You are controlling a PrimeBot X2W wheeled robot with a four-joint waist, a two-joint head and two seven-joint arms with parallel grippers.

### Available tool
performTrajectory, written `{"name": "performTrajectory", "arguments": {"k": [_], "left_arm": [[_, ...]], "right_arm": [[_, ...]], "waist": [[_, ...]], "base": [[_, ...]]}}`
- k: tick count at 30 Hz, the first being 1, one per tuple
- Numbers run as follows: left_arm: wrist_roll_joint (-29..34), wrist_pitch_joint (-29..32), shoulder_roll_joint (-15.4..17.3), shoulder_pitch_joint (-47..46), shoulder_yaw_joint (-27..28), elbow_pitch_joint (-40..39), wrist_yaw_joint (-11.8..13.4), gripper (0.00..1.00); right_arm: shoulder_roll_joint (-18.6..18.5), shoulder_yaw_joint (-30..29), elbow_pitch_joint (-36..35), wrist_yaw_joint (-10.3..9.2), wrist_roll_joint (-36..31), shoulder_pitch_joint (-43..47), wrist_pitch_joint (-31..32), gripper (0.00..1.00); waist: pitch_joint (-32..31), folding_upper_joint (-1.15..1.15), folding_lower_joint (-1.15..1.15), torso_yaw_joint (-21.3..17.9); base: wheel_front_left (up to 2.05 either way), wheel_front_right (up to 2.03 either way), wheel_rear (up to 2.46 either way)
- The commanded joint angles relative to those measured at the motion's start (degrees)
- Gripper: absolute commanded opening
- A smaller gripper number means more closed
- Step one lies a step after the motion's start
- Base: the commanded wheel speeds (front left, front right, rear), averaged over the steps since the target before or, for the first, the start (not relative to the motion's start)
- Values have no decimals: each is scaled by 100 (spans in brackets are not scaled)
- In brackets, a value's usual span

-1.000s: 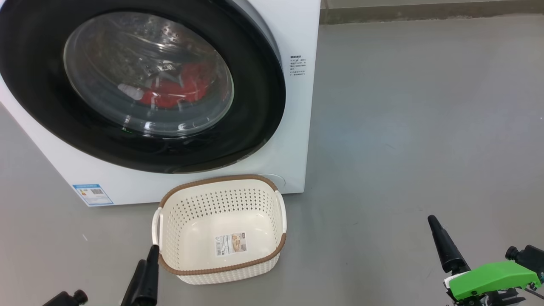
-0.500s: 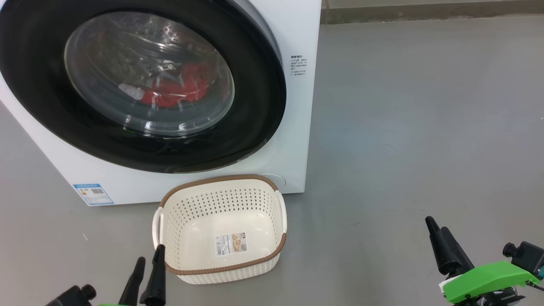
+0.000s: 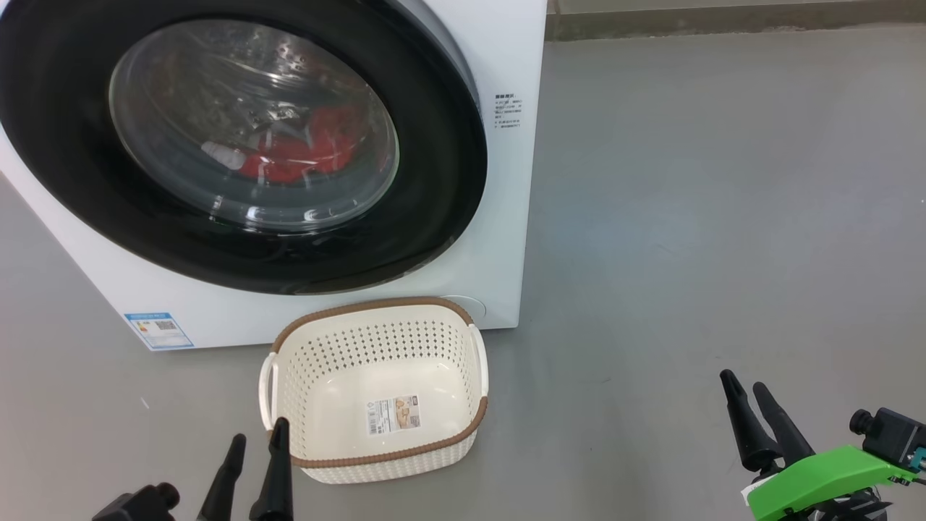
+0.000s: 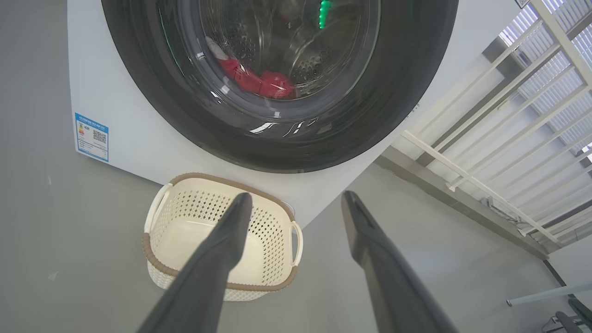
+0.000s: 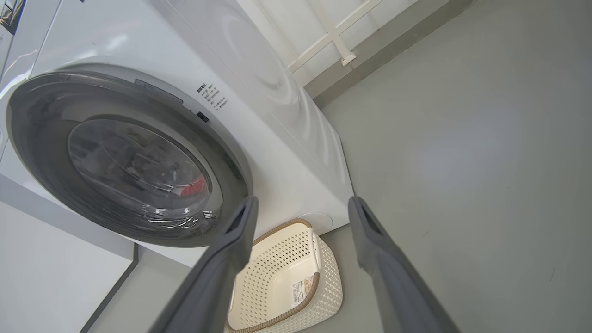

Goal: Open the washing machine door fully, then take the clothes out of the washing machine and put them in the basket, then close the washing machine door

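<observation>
Low at the front of the grey floor (image 3: 687,217), the left gripper (image 3: 259,430) hangs with its two dark fingers spread apart and nothing between them. It points towards the basket (image 3: 376,305) and sits just beside that basket's near left corner; whether the nearer finger touches the brown rim I cannot tell. Over on the other side, well apart from the basket, the right gripper (image 3: 743,381) is likewise parted and empty, a bright green part (image 3: 817,477) showing behind its fingers. The basket stands upright on the floor, with a paper sticker (image 3: 394,414) on its bottom, and its far rim is close against the foot of the washing machine (image 3: 499,217). Above it the washing machine door (image 3: 434,181) lies closed against the white front, its broad black ring around the clear bowl of glass. Through that glass the clothes (image 3: 289,159) show red with a bit of white, heaped low in the drum. A small blue label (image 3: 158,331) sits at the machine's lower left corner.
</observation>
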Motion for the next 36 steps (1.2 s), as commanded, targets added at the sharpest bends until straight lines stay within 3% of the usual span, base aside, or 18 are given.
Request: {"name": "performTrajectory", "arguments": {"k": [1,36], "left_arm": [[243,-87,91,-50,75,-203,69,100],[2591,-683,125,153,-123,-598,332,100]], "right_arm": [[-141,109,-139,2,-201,-141,-102,100],[-335,216,-221,3,-1995,38,-692,100]], "waist": [[2,0,0,0],[46,0,-1,-26]], "base": [[0,0,0],[0,0,0]]}}
